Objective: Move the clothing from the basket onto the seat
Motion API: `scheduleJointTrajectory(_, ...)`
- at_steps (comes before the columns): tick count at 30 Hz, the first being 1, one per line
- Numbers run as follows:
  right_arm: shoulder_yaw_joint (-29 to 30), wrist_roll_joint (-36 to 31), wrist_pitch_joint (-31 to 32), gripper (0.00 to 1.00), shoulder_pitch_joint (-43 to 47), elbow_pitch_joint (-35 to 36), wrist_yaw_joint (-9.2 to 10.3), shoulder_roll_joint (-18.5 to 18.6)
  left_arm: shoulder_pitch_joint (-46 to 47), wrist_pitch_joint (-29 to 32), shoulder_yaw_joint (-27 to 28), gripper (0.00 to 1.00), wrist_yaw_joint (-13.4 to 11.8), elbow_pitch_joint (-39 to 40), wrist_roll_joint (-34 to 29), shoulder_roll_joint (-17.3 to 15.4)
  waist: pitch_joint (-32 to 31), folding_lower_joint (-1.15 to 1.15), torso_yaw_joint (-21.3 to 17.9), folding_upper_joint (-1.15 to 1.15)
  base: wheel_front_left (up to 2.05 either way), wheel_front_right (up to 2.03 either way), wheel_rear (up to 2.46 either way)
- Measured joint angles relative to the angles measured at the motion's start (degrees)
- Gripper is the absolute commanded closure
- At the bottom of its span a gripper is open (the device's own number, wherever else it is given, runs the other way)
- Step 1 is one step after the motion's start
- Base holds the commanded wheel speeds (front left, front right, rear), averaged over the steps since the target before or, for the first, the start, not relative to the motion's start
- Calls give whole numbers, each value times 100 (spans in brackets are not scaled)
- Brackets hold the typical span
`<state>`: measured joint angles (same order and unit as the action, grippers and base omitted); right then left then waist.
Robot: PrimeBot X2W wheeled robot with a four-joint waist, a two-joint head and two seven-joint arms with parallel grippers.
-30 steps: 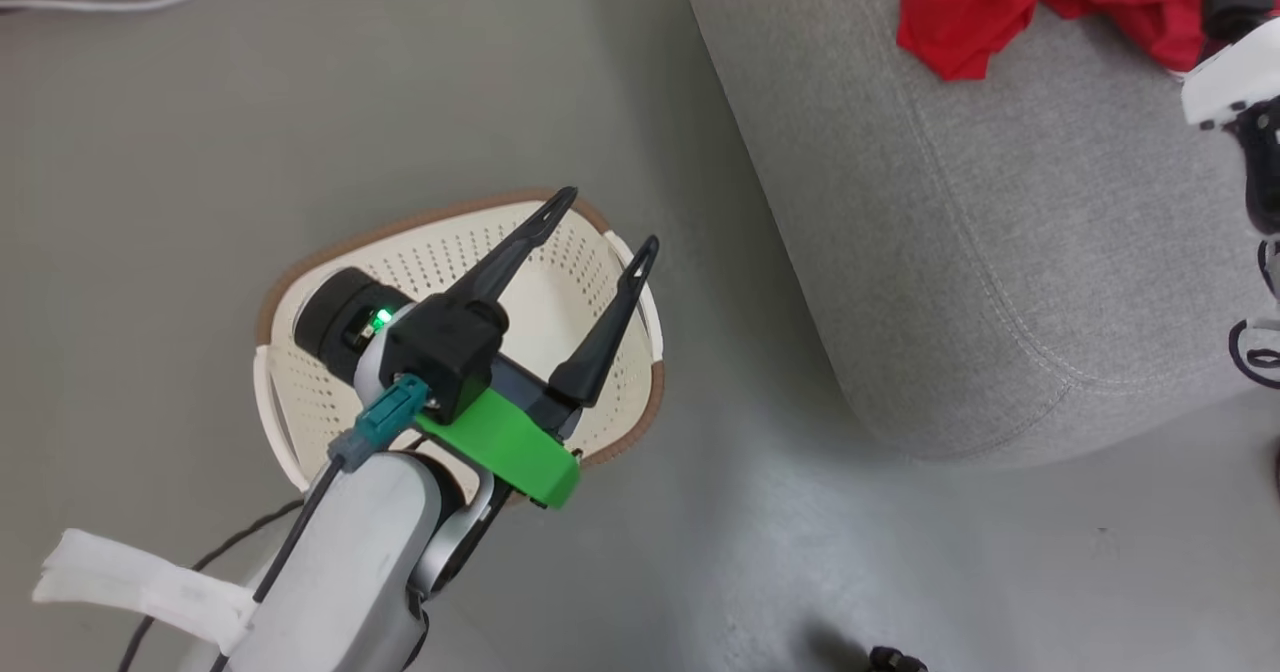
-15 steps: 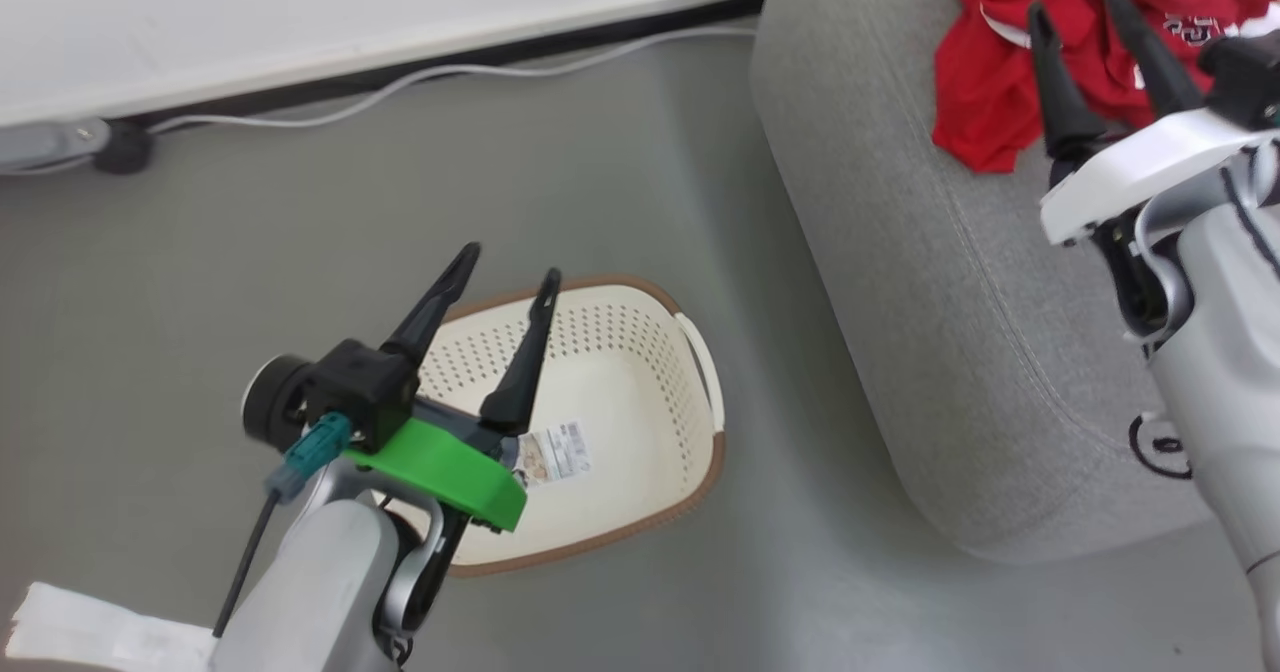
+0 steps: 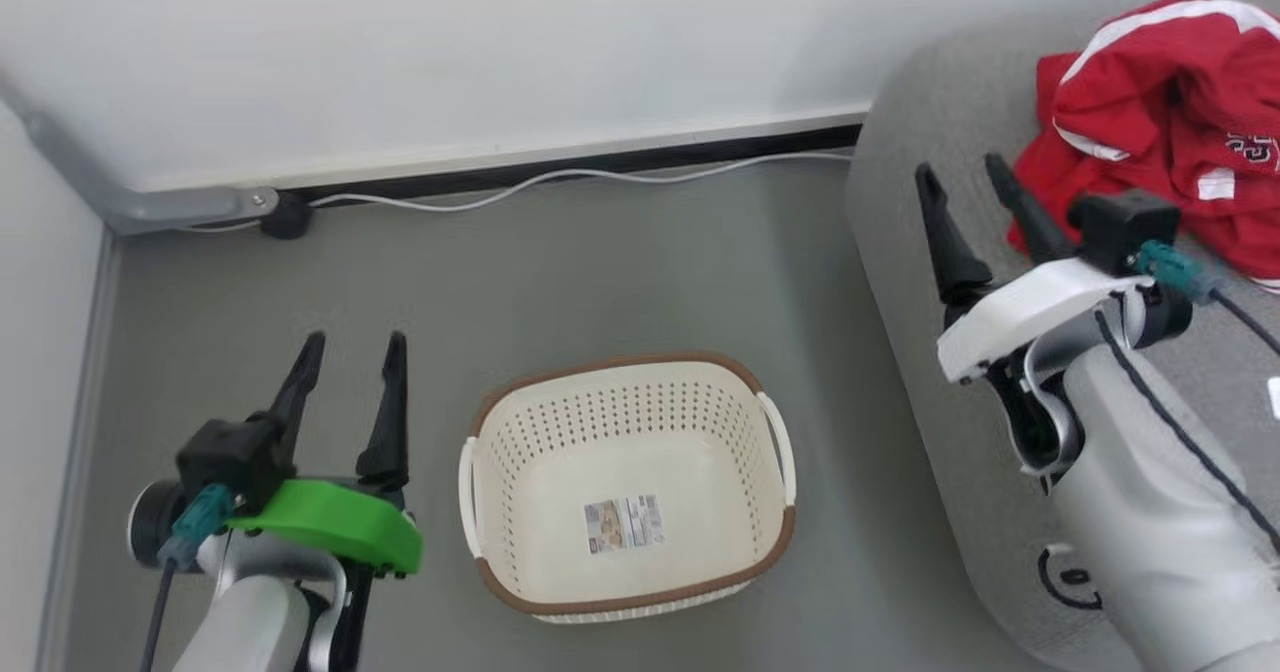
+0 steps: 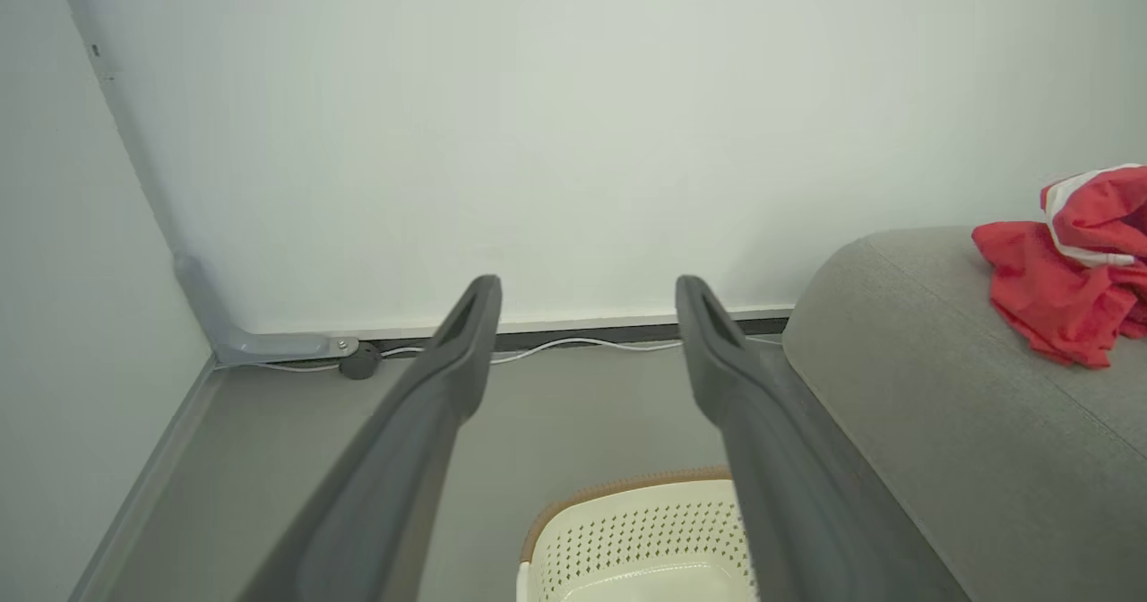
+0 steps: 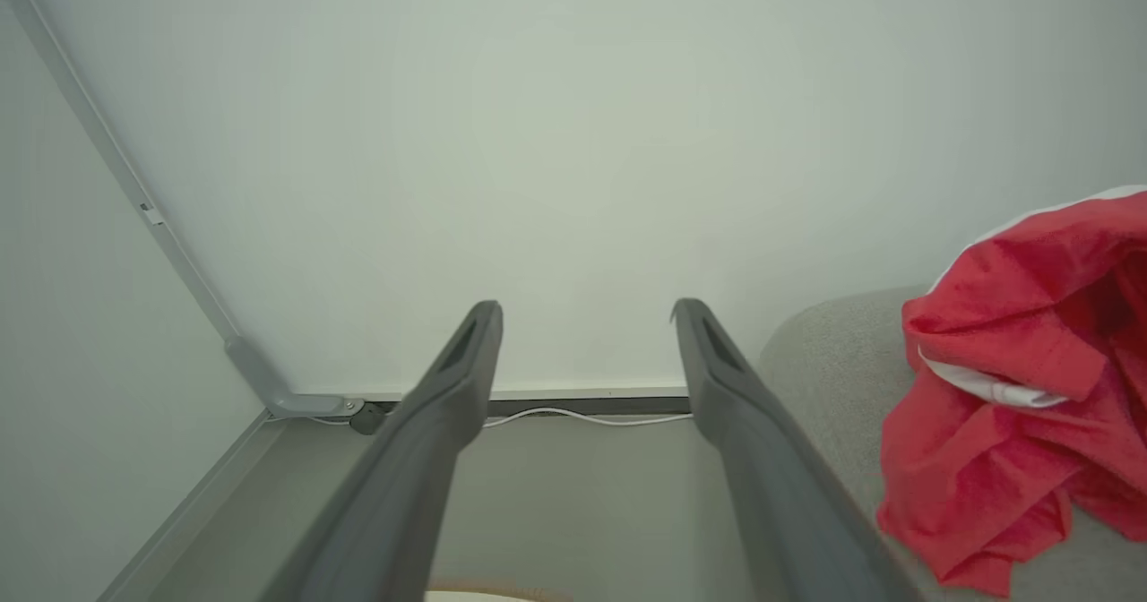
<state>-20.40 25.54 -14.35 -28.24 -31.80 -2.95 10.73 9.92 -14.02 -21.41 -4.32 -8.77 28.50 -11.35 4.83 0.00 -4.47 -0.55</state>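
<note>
Though untouched on seat (image 4: 941, 405), clothing (image 3: 1170, 82) beside right hand (image 3: 955, 166)

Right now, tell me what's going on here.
Nothing is being handled. The left hand and the right hand are both open and empty. The basket sits on the floor with nothing inside but the sticker on its base. The red clothing lies heaped on the grey seat, next to the right hand. The move looks done.
</note>
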Motion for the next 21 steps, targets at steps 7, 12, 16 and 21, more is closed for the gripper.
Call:
scheduleJointTrajectory(7, -63, -155, -1, 0, 502, 237, 254, -147, -442, -22, 426, 0, -99, -40, 82, -52, -350, 0, 195, 0, 0, 0, 0)
scheduleJointTrajectory(12, -2, -211, -7, 0, 817, 430, 414, -211, -665, -23, 628, 0, -122, -36, 204, -57, -499, 0, 259, 0, 0, 0, 0)
scheduleJointTrajectory(16, 9, -203, -7, 0, 1150, 582, 509, -367, -826, -23, 801, 0, -125, 16, 216, -57, -598, 0, 283, 0, 0, 0, 0)
scheduleJointTrajectory(21, -1, -200, -7, 0, 1542, 711, 565, -391, -1072, -23, 1047, 0, -148, 99, 216, -57, -679, 0, 255, 0, 0, 0, 0)
